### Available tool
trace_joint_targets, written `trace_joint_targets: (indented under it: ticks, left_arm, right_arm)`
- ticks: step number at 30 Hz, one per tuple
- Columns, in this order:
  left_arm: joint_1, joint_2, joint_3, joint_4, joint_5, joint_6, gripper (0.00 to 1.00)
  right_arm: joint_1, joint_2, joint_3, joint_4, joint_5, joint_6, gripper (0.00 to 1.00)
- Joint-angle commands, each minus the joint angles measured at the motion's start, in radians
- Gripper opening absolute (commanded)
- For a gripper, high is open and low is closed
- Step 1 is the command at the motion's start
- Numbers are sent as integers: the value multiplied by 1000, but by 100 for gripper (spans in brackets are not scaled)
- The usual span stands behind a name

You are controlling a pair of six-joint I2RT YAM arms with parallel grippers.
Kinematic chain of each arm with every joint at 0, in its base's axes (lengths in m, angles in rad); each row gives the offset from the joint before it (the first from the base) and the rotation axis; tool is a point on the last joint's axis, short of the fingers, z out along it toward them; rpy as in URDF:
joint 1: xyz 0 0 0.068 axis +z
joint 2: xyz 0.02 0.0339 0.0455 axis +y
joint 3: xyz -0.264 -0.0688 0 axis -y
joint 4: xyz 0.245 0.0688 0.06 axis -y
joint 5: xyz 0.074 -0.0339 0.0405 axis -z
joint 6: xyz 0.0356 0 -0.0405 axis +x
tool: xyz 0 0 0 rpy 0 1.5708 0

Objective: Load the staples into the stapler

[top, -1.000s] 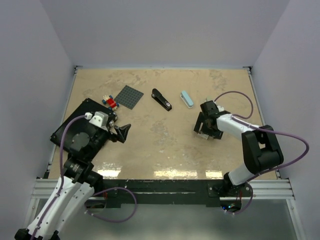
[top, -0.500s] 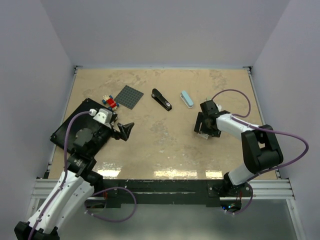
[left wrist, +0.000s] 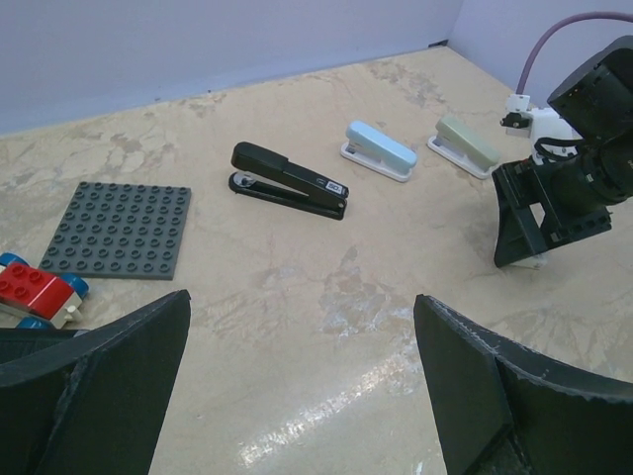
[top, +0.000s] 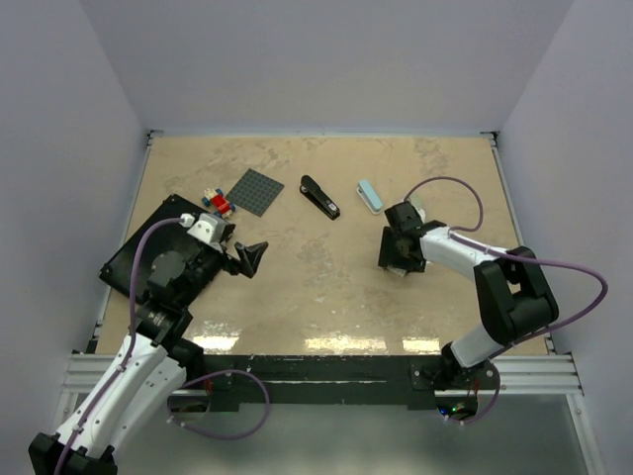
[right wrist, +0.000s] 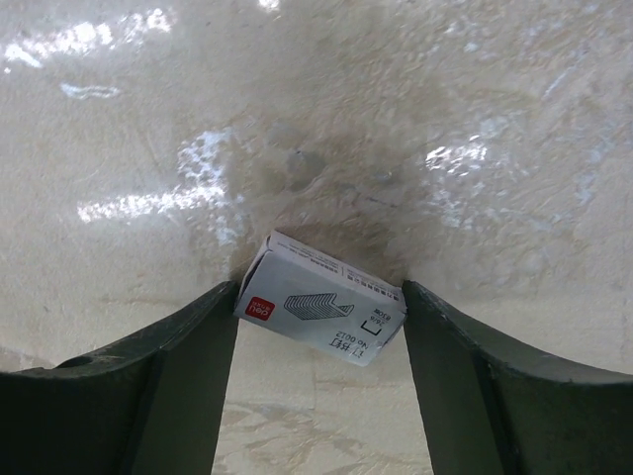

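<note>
- Beige marbled table [top: 326, 287] boxed in by plain pale lilac walls [top: 326, 59], pretty bare setup.
- The staple box [right wrist: 321, 312] is the little white carton with a red corner and a drawing of staples on it. It's lying flat on the table at a slant, right of the middle. Can't make out any loose staples, so I'm going by the box.
- Right pincer [right wrist: 319, 302] is down over it at a middling gap, with one dark finger [right wrist: 188, 366] against each end of the box.
- Just beyond that arm sits a pale green stapler [left wrist: 468, 144], with a light blue stapler [top: 369, 196] next to it on its left.
- Further left at the back is the black stapler [top: 319, 197], closed, well apart from the box.
- Then a grey studded baseplate [top: 255, 191] and a small red, white and blue brick car [top: 215, 203] just beside it.
- Left pincer [left wrist: 302, 297] is spread wide over the left part of the table, just tabletop between its fingers.
- A black slab [top: 158, 223] lies under that arm near the left edge.
</note>
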Motion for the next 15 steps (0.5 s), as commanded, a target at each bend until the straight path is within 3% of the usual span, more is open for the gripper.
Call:
trace_joint_targets:
  ticks: [1, 15]
  left_arm:
    - [-5, 2, -12, 60, 27, 19, 100]
    - [-5, -4, -12, 66, 49, 21, 100]
  right_arm:
    - [49, 12, 45, -24, 2, -8, 68]
    - [273, 96, 144, -24, 10, -47, 62]
